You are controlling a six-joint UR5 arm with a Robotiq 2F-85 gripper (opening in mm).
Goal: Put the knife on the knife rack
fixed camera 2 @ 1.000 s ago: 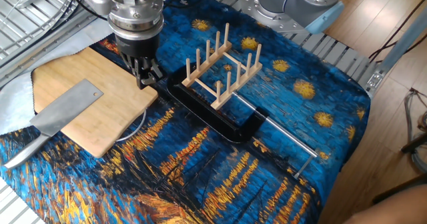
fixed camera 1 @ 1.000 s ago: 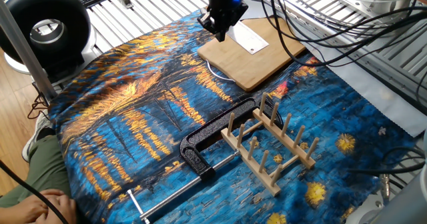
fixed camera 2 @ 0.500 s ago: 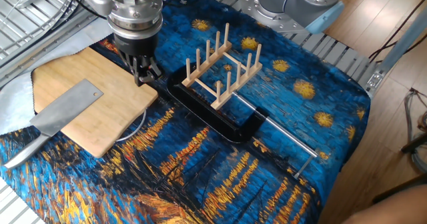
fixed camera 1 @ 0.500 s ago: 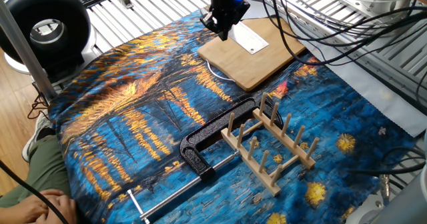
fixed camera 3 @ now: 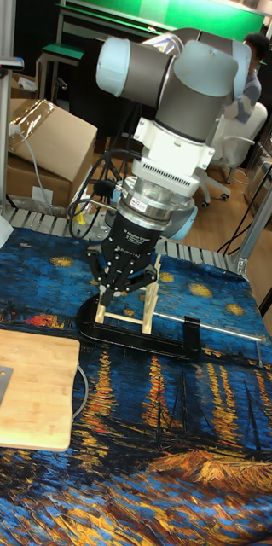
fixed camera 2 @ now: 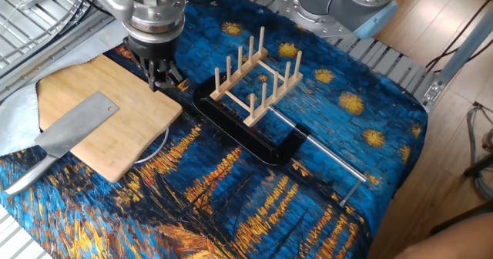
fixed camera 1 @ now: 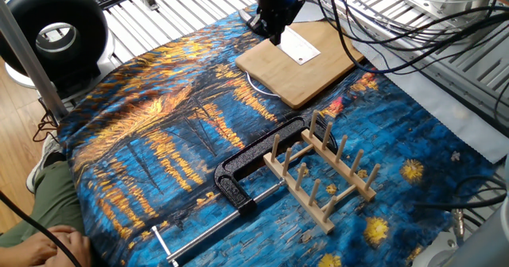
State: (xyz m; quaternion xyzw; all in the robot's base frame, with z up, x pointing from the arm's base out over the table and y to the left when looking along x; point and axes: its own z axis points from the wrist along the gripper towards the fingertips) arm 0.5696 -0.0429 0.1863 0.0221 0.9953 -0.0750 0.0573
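**Gripper over the far cutting board**

The gripper [fixed camera 1: 276, 33] hangs at the far left edge of the bamboo cutting board [fixed camera 1: 298, 70], beside the pale knife [fixed camera 1: 301, 44] blade lying on it (jaw state unclear). Nearer, the knife rack [fixed camera 1: 321, 178] stands upright on the blue painted cloth [fixed camera 1: 159, 132], touching the black clamp [fixed camera 1: 250, 170] on its left

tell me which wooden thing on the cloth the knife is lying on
The flat bamboo cutting board: the knife lies across it. The pegged knife rack stands empty beside the black clamp.
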